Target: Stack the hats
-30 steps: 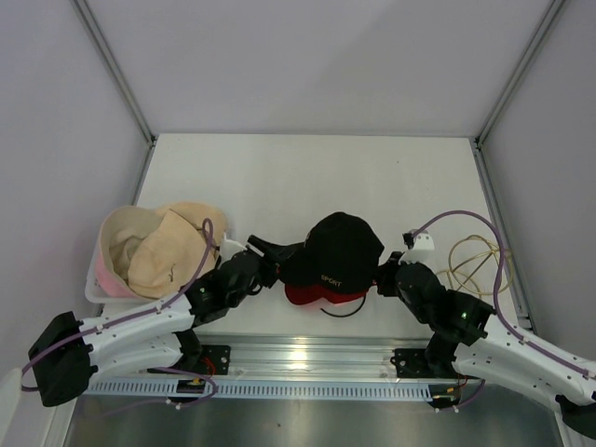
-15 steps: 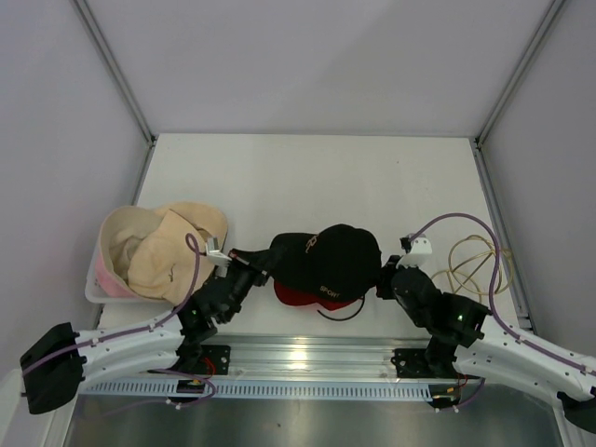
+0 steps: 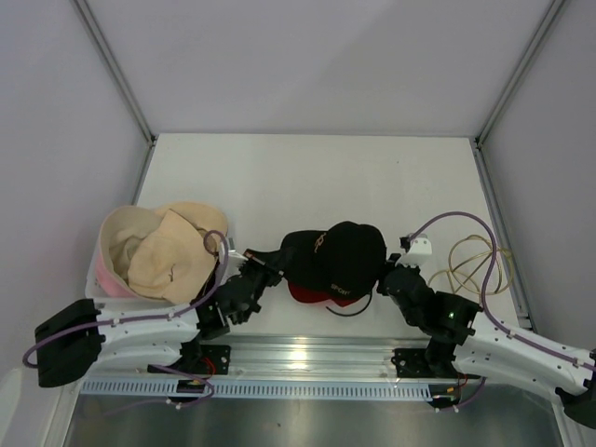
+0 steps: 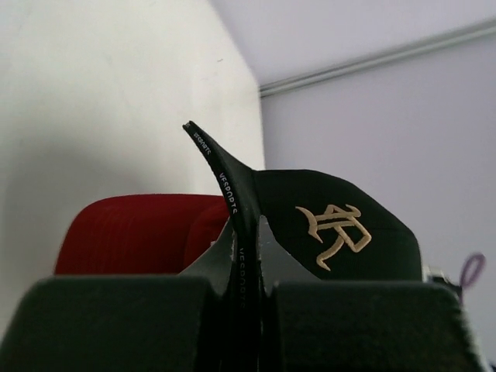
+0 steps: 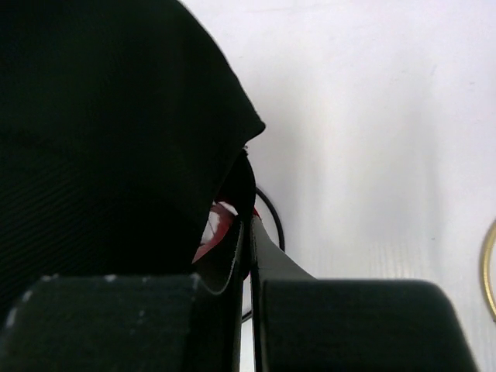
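**Landmark:** black baseball cap [image 3: 340, 261], at the near middle of the white table [image 3: 307, 177]. All positions are given relative to it.

**Cap:** The crown is black, with white lettering on the near side and a gold emblem on the left panel. The red under-visor shows below the near edge. The views do not settle whether the cap rests on the table or hangs just clear of it.

**Left gripper [image 3: 265, 265]:** It is at the cap's left edge. In the left wrist view the fingers [image 4: 116, 318] are pressed together on a thin black band of the cap that carries small lettering. No gap shows between them beyond the fabric.

**Right gripper [image 3: 389, 270]:** It is at the cap's right edge. In the right wrist view the fingers [image 5: 349, 325] are closed tight on a thin black edge of the cap. A sliver of red shows just above the pinch.

**Task items:**
- The beige hat [image 3: 163, 251] lies well to the left of the cap, crumpled with its inside up, in a white tray [image 3: 93, 279].
- The pink hat [image 3: 110, 284] lies under the beige hat in the same tray. Only its near-left rim shows.
- Neither gripper touches these two hats.

**Other items:**
- A thin black strap hangs from the near side of the cap, touching or almost touching the red visor.
- The tan wire hoops [image 3: 477, 264] lie to the right of the cap, beyond the right gripper and apart from the cap.
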Robot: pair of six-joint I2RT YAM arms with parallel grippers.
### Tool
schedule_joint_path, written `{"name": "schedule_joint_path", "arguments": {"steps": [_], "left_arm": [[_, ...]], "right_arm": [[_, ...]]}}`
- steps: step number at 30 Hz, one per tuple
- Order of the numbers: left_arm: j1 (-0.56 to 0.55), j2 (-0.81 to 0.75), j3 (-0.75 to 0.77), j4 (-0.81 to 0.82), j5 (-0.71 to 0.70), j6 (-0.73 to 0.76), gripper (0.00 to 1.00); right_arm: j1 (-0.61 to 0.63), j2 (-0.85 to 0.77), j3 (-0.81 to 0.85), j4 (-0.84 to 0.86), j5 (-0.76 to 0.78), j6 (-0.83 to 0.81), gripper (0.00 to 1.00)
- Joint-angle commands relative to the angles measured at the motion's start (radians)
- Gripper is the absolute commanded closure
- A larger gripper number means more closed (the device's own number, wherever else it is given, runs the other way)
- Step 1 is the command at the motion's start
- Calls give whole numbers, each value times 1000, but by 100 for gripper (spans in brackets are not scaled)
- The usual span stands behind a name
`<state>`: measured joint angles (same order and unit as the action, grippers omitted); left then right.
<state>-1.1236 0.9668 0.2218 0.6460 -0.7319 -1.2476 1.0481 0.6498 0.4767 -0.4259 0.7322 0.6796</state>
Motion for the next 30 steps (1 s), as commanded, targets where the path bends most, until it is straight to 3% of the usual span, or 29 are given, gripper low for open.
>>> {"name": "schedule_joint_path", "arguments": {"steps": [1, 2, 5, 8, 9, 12, 19, 22, 23, 24, 27, 30], "left_arm": [[-19, 194, 8, -737, -67, -157, 99], [-19, 261, 43, -797, -54, -262, 99], [-19, 325, -1, -703, -29, -260, 99], [-19, 343, -100, -464, -30, -202, 99], [-19, 364, -123, -293, -38, -173, 99], [-19, 430, -157, -86, -90, -161, 99], [-18, 689, -122, 248, -136, -78, 99], [-9, 883, -133, 609, -117, 28, 99], [2, 999, -134, 720, -83, 125, 99], [22, 1056, -134, 918, -22, 143, 99], [44, 1165, -156, 969, -32, -9, 99], [33, 1092, -147, 915, -24, 80, 99]], "right_arm": [[10, 36, -24, -8, 88, 8, 100], [15, 43, -26, -7, 95, 12, 100], [20, 70, -32, 3, 124, 24, 100], [24, 85, -36, 18, 153, 26, 100], [24, 88, -39, 25, 159, 26, 100], [24, 97, -56, 68, 194, 26, 100], [20, 120, -89, 182, 309, 14, 100], [-9, 136, -102, 266, 296, -49, 100], [-35, 142, -104, 279, 279, -58, 100], [-49, 148, -105, 288, 260, -69, 100], [-73, 159, -96, 273, 233, -74, 100], [-72, 128, -92, 242, 230, -68, 100]]}}
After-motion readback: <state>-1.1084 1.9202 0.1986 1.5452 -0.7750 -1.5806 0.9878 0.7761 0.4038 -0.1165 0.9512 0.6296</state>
